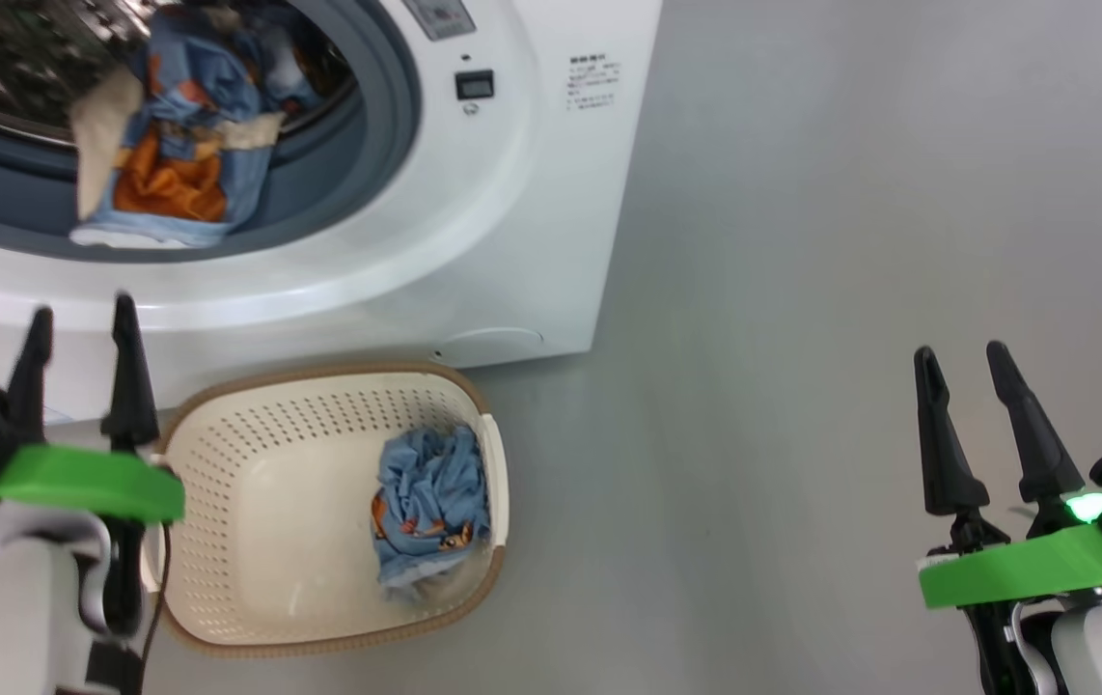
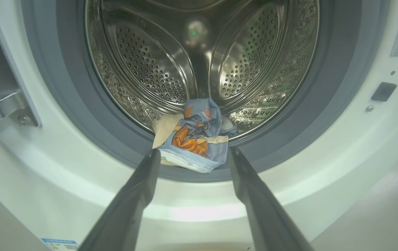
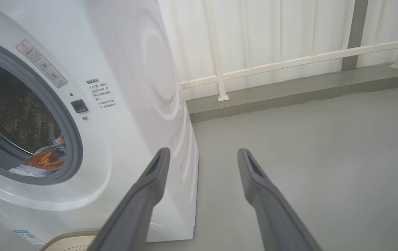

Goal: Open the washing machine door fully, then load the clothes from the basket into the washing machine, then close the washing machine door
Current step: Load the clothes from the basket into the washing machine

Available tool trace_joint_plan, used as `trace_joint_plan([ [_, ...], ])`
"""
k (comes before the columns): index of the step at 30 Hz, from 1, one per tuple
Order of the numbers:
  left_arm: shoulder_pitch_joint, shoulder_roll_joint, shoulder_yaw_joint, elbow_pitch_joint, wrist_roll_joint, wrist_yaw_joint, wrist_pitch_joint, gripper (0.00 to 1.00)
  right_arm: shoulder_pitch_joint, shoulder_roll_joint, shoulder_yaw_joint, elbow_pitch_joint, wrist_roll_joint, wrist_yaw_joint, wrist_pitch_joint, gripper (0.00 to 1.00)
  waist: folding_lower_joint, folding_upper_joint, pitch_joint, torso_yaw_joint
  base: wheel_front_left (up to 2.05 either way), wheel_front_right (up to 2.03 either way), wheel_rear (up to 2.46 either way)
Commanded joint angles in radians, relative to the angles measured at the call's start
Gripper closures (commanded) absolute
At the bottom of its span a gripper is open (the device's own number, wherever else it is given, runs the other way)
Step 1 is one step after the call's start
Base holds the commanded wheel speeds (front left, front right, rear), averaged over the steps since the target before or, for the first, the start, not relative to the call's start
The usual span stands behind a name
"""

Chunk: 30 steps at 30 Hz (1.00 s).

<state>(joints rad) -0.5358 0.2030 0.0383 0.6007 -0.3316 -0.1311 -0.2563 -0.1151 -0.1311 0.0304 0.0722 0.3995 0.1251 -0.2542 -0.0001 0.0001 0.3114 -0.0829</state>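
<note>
Blue printed cloth, head view: one garment [image 1: 175,145] drapes over the gasket [image 1: 395,106] of the washing machine [image 1: 512,193]. The other garment [image 1: 430,507] lies bunched against the right wall of the basket [image 1: 252,454]. The left gripper [image 1: 81,309], fingers apart and empty, stands just beside the basket's left end, so the other garment lies to its right and lower. The right gripper [image 1: 960,349], also spread and empty, is well apart.

Left wrist view: the fingers frame the draped garment at the drum mouth.

Right wrist view: the fingers point past the machine's corner at floor [image 3: 324,157].

Judged nearer for the pick: the left arm.
</note>
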Motion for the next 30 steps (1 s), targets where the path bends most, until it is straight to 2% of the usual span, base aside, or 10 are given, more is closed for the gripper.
trace_joint_plan([
  [1,0.029,0.037,0.024,-0.033,0.008,0.0,-0.006,0.0,0.016,-0.016,0.019,-0.019,-0.008,0.006,-0.008,0.0,0.0001,-0.0001,-0.046,0.033,0.0,0.0,0.0],
  [13,0.237,0.014,0.05,-0.12,0.021,0.0,-0.006,0.0,0.096,-0.034,0.001,-0.014,-0.002,0.006,-0.008,0.0,0.0001,-0.0001,-0.147,0.076,0.0,0.0,0.0],
  [30,0.402,-0.013,0.098,-0.248,0.022,0.0,-0.006,0.0,0.15,-0.048,-0.016,-0.015,0.0,0.006,-0.008,0.0,0.0001,-0.0001,-0.197,0.109,0.0,0.0,0.0],
])
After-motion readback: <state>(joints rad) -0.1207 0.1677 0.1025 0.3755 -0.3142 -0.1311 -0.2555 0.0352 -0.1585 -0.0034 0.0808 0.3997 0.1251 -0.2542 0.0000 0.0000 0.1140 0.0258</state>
